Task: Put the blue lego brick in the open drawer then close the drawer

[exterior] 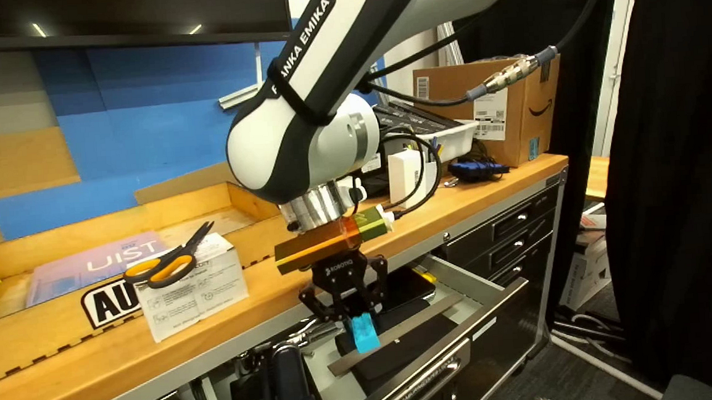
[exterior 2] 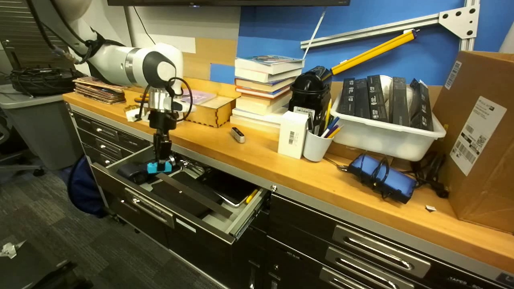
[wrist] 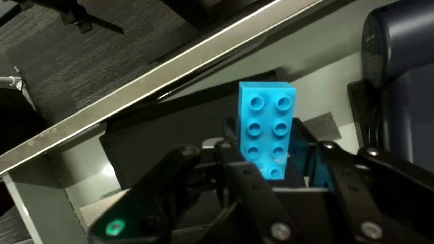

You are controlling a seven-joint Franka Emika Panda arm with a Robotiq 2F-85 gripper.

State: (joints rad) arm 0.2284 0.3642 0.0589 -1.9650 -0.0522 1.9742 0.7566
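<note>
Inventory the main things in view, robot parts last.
blue lego brick: 1, light blue, over the drawer
drawer: 1, black-fronted, open below the worktop
printed box: 1, white, on the worktop
scissors: 1 pair, black and orange, on the printed box
wooden tray: 1, tan, on the worktop
book stack: 1, mostly pale, beside the wooden tray
cardboard box: 1, brown, near the worktop's end
bin: 1, white, beside the cardboard box
pen cup: 1, pale grey, beside the bin
gripper: 1, black, opening around the brick
arm: 1, white and black, above the gripper

One gripper [exterior: 358, 317], one blue lego brick [wrist: 266, 127], one open drawer [exterior 2: 150, 208]; on the desk [exterior 2: 217, 145], one wooden tray [exterior 2: 204, 116], one pen cup [exterior 2: 316, 146], one white tub [exterior 2: 385, 138].
</note>
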